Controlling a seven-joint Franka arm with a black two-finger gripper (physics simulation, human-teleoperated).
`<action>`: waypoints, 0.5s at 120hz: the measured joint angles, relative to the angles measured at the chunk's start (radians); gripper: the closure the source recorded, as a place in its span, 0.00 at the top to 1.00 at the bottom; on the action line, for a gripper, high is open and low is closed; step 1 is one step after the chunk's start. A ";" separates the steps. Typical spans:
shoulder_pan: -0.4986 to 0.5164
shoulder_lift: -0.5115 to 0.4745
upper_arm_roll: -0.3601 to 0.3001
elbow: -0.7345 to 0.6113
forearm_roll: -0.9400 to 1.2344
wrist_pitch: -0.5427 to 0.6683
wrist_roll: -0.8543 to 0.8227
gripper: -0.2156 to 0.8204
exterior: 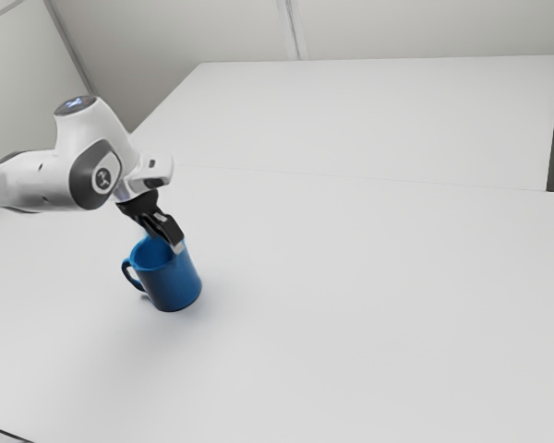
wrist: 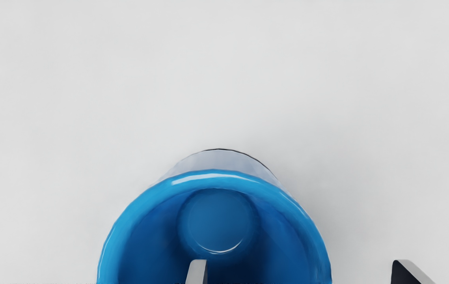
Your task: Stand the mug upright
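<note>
And there was the hand (exterior: 174, 243), down at the mug (exterior: 171, 281), its 2 fingers (wrist: 197, 274) spread wide! 1 fingertip lay across the mug's mouth, the other out past the rim (wrist: 214, 178), with the wall of the mug between them and nothing pinched. Whether that first tip dipped below the rim, I couldn't tell.

The mug, blue, sat on the table (exterior: 351, 323), mouth up, base down. Above it came the white arm (exterior: 97, 175), in from the exterior view's left, the hand crowding the mouth. Pale walls (exterior: 397, 28) rose beyond the table.

To the exterior view, then: it gave the handle (exterior: 128, 271), out toward the exterior view's left. The wrist view answered with the mug's inside, right down to the round blue bottom (wrist: 218, 221), 1 fingertip overlapping the opening.
</note>
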 joint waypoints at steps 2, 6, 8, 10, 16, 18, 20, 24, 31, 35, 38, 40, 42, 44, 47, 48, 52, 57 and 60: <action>0.000 -0.004 0.000 0.008 -0.001 -0.007 -0.002 0.70; 0.000 -0.007 0.000 0.033 -0.003 -0.026 -0.006 0.71; 0.000 -0.006 0.000 0.049 -0.003 -0.037 -0.009 0.72; 0.000 -0.002 -0.001 0.070 -0.004 -0.052 -0.011 0.72; -0.003 0.023 0.000 0.157 -0.005 -0.106 -0.019 0.74; -0.006 0.032 0.000 0.187 -0.005 -0.126 -0.022 0.74; -0.008 0.038 0.000 0.212 -0.005 -0.145 -0.026 0.74; -0.012 0.046 0.001 0.255 -0.005 -0.181 -0.033 0.75; -0.016 0.062 0.001 0.328 -0.006 -0.237 -0.044 0.76; -0.018 0.080 0.001 0.385 -0.007 -0.272 -0.051 0.77; -0.019 0.095 0.001 0.432 -0.007 -0.300 -0.056 0.77; -0.020 0.105 0.001 0.462 -0.007 -0.320 -0.060 0.77; -0.020 0.113 0.002 0.494 -0.007 -0.340 -0.064 0.77; -0.021 0.119 0.002 0.522 -0.007 -0.360 -0.069 0.77; -0.022 0.128 0.002 0.560 -0.006 -0.389 -0.075 0.78; -0.022 0.130 0.002 0.571 -0.006 -0.399 -0.077 0.78; -0.023 0.139 0.002 0.610 -0.004 -0.435 -0.085 0.78; -0.024 0.145 0.002 0.645 -0.001 -0.472 -0.094 0.78; -0.025 0.147 0.002 0.663 0.001 -0.492 -0.100 0.78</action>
